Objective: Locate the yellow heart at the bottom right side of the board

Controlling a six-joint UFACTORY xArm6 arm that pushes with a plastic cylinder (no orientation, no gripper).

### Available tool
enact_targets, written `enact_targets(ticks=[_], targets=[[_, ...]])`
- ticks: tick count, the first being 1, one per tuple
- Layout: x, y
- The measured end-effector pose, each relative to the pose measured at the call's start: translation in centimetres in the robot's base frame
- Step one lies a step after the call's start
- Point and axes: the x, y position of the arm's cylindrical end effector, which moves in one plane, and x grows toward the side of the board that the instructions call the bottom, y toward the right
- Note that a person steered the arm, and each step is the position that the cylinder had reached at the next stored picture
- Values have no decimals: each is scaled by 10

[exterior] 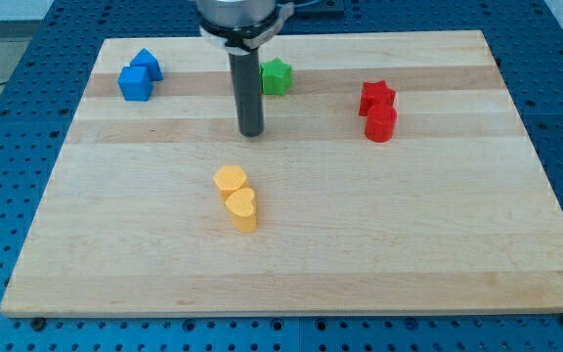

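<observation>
Judging progress, you see the yellow heart-shaped block (241, 209) unmoved near centre, touching the yellow hexagonal block (230, 180); my tip (251, 132), grasping nothing, stands just behind them, so the whole push remains.

pale wooden board (379, 235), smooth matt; yellow heart (242, 209) looks plastic.

Single high oblique view across whole board (516, 235)

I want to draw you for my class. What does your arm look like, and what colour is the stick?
You can see only the lower end of my arm: a round silver-grey collar with a dark ring beneath it, at the view's top. From it hangs a straight, smooth, dark grey rod ending at my tip. No cables or markings show.
</observation>
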Motion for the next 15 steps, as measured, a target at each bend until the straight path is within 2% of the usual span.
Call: enact_targets(ticks=[1,2,3,4,5,6,7,8,10,12,13,14,15], targets=[[1,-37],[43,-72],[115,-52],[156,31],[161,76],[141,41],[128,41],[132,84],[106,110],[167,252],[125,252],[107,292],[153,335]])
